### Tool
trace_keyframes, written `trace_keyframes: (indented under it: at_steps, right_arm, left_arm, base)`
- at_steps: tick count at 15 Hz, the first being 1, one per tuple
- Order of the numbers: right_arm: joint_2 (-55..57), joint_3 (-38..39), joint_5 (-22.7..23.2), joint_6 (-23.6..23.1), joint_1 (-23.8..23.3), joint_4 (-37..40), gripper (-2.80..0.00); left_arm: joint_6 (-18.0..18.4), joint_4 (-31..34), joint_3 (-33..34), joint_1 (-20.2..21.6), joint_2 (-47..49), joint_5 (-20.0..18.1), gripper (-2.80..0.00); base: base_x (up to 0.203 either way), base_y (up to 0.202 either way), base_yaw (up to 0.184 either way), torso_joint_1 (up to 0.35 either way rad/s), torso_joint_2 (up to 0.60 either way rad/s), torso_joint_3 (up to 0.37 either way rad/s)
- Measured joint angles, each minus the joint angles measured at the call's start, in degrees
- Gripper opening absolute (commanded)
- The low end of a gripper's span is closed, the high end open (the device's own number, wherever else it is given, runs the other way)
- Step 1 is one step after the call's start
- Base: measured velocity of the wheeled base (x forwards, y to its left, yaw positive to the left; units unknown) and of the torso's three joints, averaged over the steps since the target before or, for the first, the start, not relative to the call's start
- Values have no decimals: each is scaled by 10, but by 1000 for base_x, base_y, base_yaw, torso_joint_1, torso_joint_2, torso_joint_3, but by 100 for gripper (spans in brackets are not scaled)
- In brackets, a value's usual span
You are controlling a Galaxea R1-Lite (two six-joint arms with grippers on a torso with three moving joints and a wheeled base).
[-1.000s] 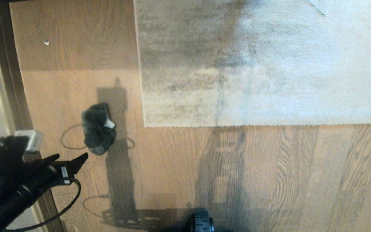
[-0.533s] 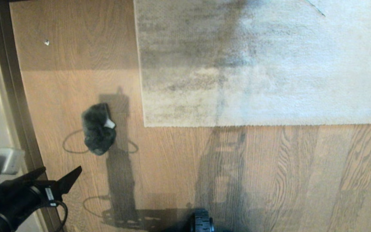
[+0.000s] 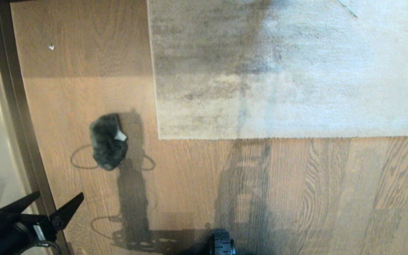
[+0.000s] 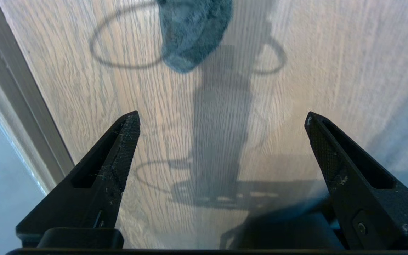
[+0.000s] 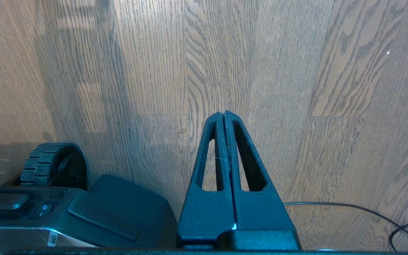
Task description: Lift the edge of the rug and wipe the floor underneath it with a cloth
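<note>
My left tool [image 3: 58,203] sits at the lower left of the head view, its two black fingers spread wide with nothing between them, poised over the seam where the floor [image 3: 197,184] meets a dark baseboard strip [image 3: 20,117]. The cloth [image 3: 107,141], a small fuzzy dark grey bundle showing a fleck of white, lies on the bare planks up and to the right of the tool, well apart from it, with only open floor and the robot's long shadow between them. Just right of the cloth, the rug edge [image 3: 246,137] runs straight across the middle of the frame, its corner [image 3: 159,138] lying flat on the wood. A ribbed black wheel [image 3: 222,244] of my base pokes in at the bottom centre.

The left wrist view shows the fingers [image 4: 119,156] far apart and the cloth [image 4: 193,32] at the top edge of the frame. Only the right wrist view shows my right tool [image 5: 225,117], fingers pressed together and empty, hanging over plain planks beside the base housing [image 5: 119,209], with a thin black cable [image 5: 367,212] trailing at lower right.
</note>
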Motion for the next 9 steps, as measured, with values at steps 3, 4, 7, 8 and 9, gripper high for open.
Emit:
trace_keyframes:
  at_steps: [3,4,7,8,9]
  right_arm:
    - [0,0,0,0,0,0,-280]
    - [0,0,0,0,0,0,-280]
    - [0,0,0,0,0,0,-280]
    - [0,0,0,0,0,0,-280]
    - [0,0,0,0,0,0,-280]
  left_arm:
    - [-2,57,0,-1,-61,-1,-280]
    - [-3,72,0,-1,-80,-2,-280]
    - [-5,120,0,-1,-141,-2,-280]
    - [-5,137,0,-1,-163,-2,-280]
    - [-6,157,0,-1,-187,-1,-280]
  base:
    - [0,0,0,0,0,0]
    - [0,0,0,0,0,0]
    - [0,0,0,0,0,0]
    - [0,0,0,0,0,0]
    - [0,0,0,0,0,0]
